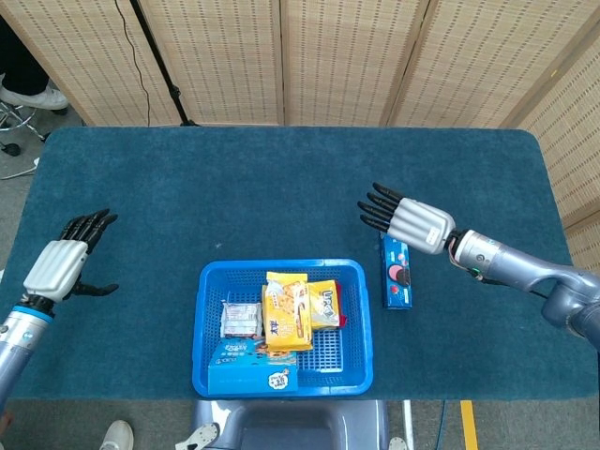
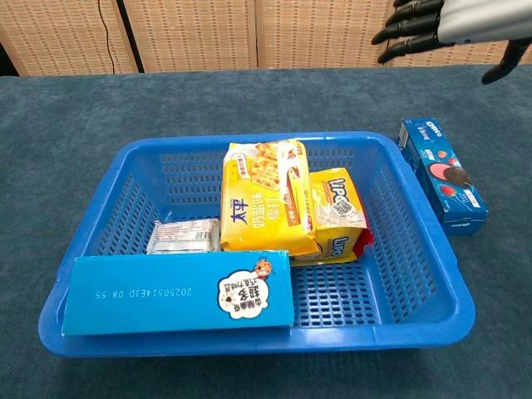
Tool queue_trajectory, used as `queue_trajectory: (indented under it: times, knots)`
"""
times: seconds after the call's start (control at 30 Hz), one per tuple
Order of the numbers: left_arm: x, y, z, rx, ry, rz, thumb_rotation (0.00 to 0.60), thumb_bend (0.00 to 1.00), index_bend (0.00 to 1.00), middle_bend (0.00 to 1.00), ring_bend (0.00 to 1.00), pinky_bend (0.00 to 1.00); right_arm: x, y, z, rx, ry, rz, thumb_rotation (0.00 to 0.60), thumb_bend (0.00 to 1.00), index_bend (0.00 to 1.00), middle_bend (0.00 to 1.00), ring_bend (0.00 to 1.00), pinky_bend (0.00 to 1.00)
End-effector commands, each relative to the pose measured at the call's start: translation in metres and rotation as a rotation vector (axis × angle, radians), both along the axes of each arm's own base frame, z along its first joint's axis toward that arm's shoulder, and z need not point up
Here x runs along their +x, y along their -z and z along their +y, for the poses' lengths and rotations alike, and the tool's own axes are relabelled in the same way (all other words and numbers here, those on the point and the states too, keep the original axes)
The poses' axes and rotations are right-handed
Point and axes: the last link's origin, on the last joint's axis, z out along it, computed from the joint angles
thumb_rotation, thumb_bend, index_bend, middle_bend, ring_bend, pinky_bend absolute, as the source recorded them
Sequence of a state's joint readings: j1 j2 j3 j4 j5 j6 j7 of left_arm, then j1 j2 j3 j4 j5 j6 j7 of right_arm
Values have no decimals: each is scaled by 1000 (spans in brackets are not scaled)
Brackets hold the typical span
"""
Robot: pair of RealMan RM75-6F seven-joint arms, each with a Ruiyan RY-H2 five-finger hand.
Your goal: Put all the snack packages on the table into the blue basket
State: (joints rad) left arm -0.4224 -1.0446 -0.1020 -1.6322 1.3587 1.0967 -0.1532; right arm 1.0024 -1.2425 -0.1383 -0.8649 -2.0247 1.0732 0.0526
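Observation:
The blue basket sits near the table's front edge. In it lie a yellow cracker pack, a second yellow pack, a small white packet and a blue box. A blue cookie box lies on the table just right of the basket. My right hand hovers open above that box's far end, holding nothing. My left hand is open at the table's left edge.
The dark teal table top stretches behind the basket. Woven folding screens stand behind the table. A black stand pole rises at the back left.

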Motion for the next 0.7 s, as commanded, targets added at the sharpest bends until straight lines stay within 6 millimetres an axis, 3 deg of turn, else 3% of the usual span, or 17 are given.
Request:
queue_trajectory:
  times: [0.03, 0.37, 0.63, 0.7]
  knots:
    - [0, 1, 0, 12, -7, 11, 600, 0, 0, 0, 0, 0, -17, 24, -5, 89, 46, 62, 600, 0, 0, 0, 0, 0]
    - [-1, 8, 1, 13, -27, 37, 600, 0, 0, 0, 0, 0, -33, 62, -14, 144, 106, 76, 600, 0, 0, 0, 0, 0]
    - [-5, 7, 4, 22, -50, 41, 600, 0, 0, 0, 0, 0, -40, 82, -11, 176, 131, 83, 600, 0, 3, 0, 0, 0]
    - [-6, 7, 4, 22, -53, 41, 600, 0, 0, 0, 0, 0, -42, 84, -9, 183, 142, 74, 600, 0, 45, 0, 0, 16]
